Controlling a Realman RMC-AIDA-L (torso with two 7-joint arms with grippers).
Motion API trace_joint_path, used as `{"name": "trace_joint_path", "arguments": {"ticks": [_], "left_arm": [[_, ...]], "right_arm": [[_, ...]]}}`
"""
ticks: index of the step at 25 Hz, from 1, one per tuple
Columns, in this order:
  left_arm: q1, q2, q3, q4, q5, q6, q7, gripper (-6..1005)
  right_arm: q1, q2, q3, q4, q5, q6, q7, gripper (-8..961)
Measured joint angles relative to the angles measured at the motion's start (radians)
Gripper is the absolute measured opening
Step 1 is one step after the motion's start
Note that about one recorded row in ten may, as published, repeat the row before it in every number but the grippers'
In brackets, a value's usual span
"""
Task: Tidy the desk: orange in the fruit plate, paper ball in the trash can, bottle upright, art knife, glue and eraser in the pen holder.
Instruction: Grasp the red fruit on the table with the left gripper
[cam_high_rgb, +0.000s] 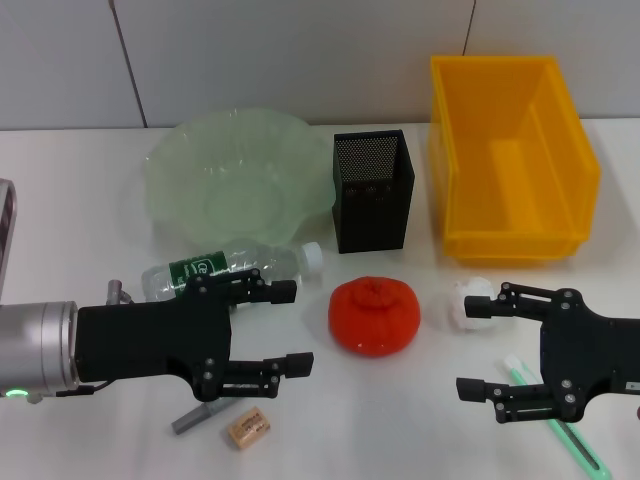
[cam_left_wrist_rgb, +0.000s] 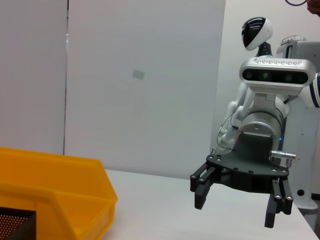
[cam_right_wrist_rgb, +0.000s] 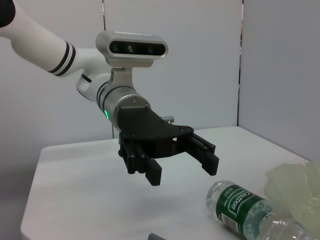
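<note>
Orange (cam_high_rgb: 374, 315) between the wide-open left gripper (cam_high_rgb: 287, 328) and wide-open right gripper (cam_high_rgb: 468, 345), unplaced; bottle (cam_high_rgb: 230, 270) lying flat, nothing tidied yet.

Camera layout: one head view, two wrist views.
We look down from the head onto the worktop (cam_high_rgb: 60, 200); our left wrist camera faces level across at the right end effector (cam_left_wrist_rgb: 235, 202), the right wrist camera at the left end effector (cam_right_wrist_rgb: 182, 170), both near.
</note>
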Motion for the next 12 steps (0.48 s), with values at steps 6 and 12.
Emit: {"name": "trace_joint_path", "arguments": {"ticks": [6, 12], "left_arm": [[0.001, 0.000, 0.000, 0.001, 0.000, 0.000, 0.000, 792], [0.001, -0.001, 0.002, 0.001, 0.000, 0.000, 0.000, 787]], "right_arm": [[-0.002, 0.000, 0.001, 0.000, 0.000, 0.001, 0.000, 844], [-0.003, 0.000, 0.000, 0.000, -0.001, 0.004, 0.000, 843]]}}
